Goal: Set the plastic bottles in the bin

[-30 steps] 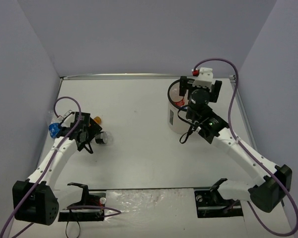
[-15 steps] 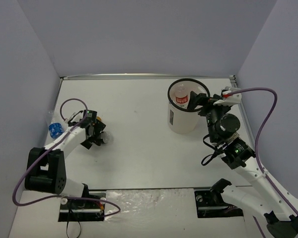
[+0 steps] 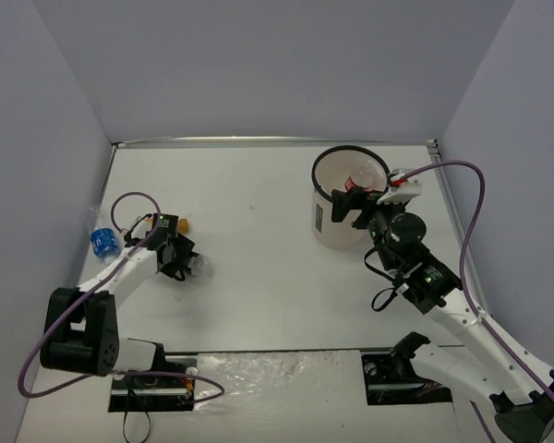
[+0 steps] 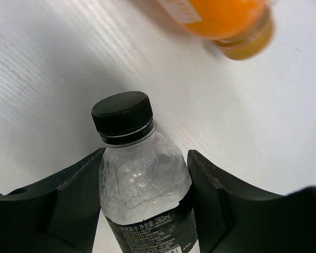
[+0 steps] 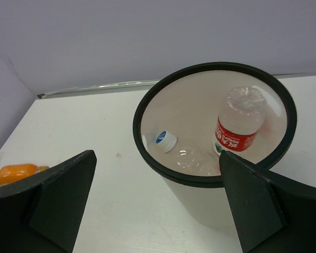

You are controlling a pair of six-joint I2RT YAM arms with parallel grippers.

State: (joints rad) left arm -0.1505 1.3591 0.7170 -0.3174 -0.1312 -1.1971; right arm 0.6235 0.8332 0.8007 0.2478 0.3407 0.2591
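Note:
A clear black-labelled bottle with a black cap lies on the table, and my left gripper is shut on its shoulder, both fingers against it. From above, that gripper and bottle sit at the table's left. An orange bottle lies just beyond them, blurred in the left wrist view. A blue-labelled bottle lies by the left wall. The white bin stands at the right; inside it are a red-labelled bottle and a clear bottle. My right gripper hangs open on the bin's near side, holding nothing.
Grey walls close the table on the left, the back and the right. The left arm's purple cable loops above the blue-labelled bottle. The bin stands beyond the empty space between my right fingers. Black mounts sit at the near edge.

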